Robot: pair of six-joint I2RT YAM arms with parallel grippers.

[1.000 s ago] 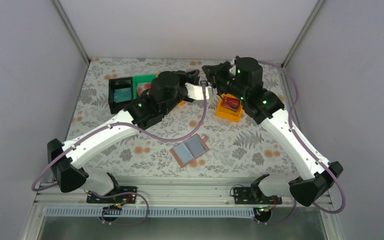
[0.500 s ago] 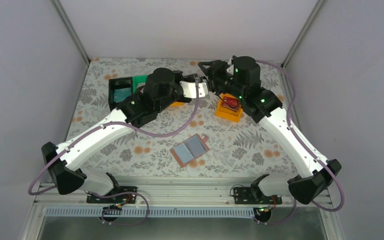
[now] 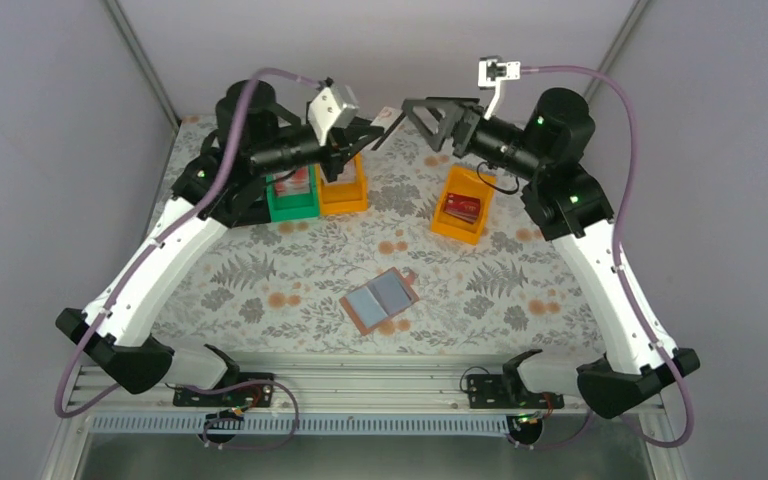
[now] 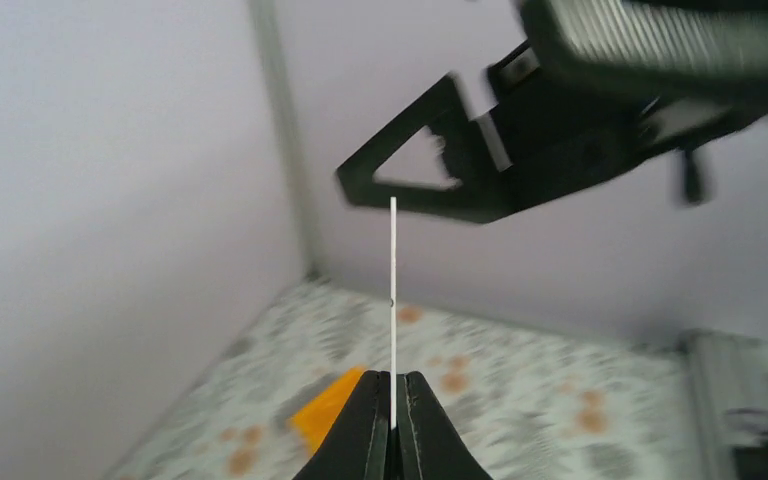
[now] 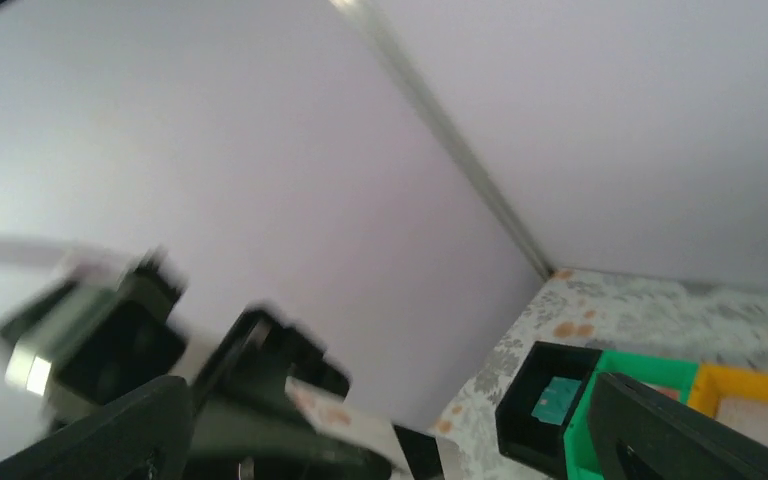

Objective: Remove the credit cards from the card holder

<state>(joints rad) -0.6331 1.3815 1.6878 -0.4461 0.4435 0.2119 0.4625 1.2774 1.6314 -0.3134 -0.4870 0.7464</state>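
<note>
raised, left gripper holds credit card lengthwise toward right gripper.

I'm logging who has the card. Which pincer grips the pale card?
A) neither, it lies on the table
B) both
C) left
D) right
C: the left pincer is shut on the pale card, seen edge-on in its wrist view, while the right pincer stands open.

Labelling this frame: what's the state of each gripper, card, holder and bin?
left gripper: shut on white card, raised
right gripper: open, empty
card holder: open, flat on table
right orange bin: holds dark red card
black bin: holds teal card
</note>
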